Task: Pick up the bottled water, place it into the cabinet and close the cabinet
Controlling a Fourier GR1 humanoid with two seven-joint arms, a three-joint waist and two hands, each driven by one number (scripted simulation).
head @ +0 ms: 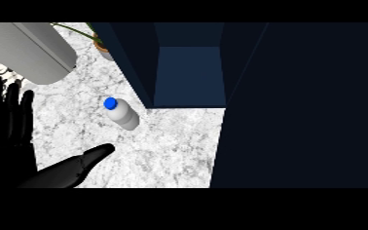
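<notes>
The water bottle (122, 113) stands upright on the marble counter (173, 146); it is white with a blue cap. Right behind it rises the dark blue cabinet (188, 73), its compartment open toward me and nothing visible inside. The cabinet door (295, 107) is swung out and fills the right side of the view. My left hand (16, 136) shows at the left edge, fingers straight up and open, with its thumb (82, 163) stretched right, its tip a little below and left of the bottle without touching it. My right hand does not show.
A large grey cylinder (36, 48) lies across the back left corner. A potted plant (101, 41) stands beside the cabinet's left wall. The open door covers the counter to the right.
</notes>
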